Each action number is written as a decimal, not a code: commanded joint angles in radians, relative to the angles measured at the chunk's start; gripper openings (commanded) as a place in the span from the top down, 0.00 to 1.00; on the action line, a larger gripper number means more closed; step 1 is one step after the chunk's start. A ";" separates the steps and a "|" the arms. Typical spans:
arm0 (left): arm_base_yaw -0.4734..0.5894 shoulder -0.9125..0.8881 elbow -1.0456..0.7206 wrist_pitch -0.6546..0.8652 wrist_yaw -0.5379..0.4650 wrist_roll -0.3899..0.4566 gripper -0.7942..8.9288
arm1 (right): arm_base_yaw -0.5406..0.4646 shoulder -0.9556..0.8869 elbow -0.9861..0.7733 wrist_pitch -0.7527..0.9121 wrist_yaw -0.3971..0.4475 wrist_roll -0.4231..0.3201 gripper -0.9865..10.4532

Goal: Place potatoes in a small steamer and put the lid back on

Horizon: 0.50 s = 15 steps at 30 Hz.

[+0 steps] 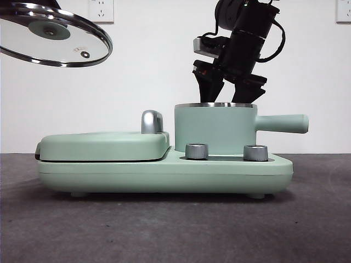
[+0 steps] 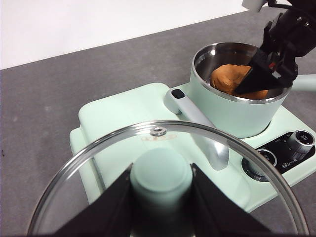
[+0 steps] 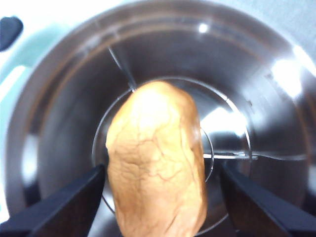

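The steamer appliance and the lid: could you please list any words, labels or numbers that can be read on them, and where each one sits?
None can be read.
Control panel by the knobs: small white print, too small to read.
Lid: faint mark beside its vent, too blurred to read.
Small steamer, potato: no text in view.

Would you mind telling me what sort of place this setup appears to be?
Probably a lab test bench, not a real kitchen: a lone mint-green cooker on a bare dark grey tabletop, against a plain white wall with sockets.
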 commanded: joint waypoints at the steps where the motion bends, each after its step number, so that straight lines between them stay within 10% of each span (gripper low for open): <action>1: -0.003 -0.002 0.015 0.033 -0.002 -0.002 0.91 | 0.005 -0.060 0.031 0.001 -0.001 0.008 0.59; 15: -0.003 -0.002 0.015 0.031 -0.002 -0.020 0.91 | 0.040 -0.665 -0.395 0.238 0.011 0.048 0.64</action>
